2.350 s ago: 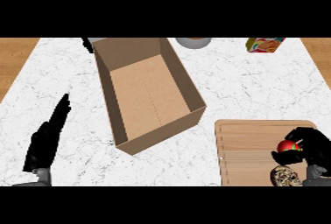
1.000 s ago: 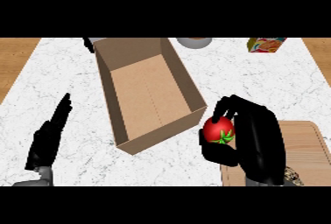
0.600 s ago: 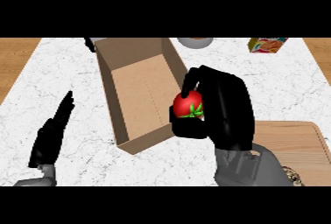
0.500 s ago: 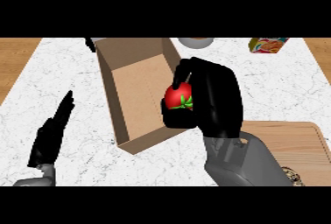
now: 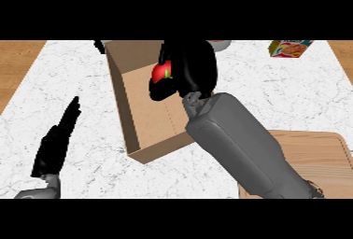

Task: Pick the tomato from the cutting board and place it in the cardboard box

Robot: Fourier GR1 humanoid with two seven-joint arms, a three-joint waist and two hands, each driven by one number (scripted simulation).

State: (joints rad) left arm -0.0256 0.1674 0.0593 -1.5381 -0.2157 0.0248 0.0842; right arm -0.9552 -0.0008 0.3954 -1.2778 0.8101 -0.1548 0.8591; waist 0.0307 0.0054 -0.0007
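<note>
My right hand (image 5: 189, 70) is curled round the red tomato (image 5: 162, 73), whose green stem shows between thumb and fingers. Hand and tomato hang over the far half of the open cardboard box (image 5: 131, 112), which lies lengthwise on the marble counter. The right forearm (image 5: 238, 149) crosses the box's right wall and hides part of it. The wooden cutting board (image 5: 317, 156) lies at the lower right, partly under the forearm. My left hand (image 5: 55, 142) rests open at the lower left, fingers straight, well away from the box.
A colourful carton (image 5: 291, 47) stands at the back right of the counter. A grey round object (image 5: 219, 45) peeks out behind my right hand at the back edge. Wooden floor shows beyond the counter's left and right ends.
My right hand has carried the tomato from the cutting board up and leftward until it is over the box. The left hand has stayed still.
</note>
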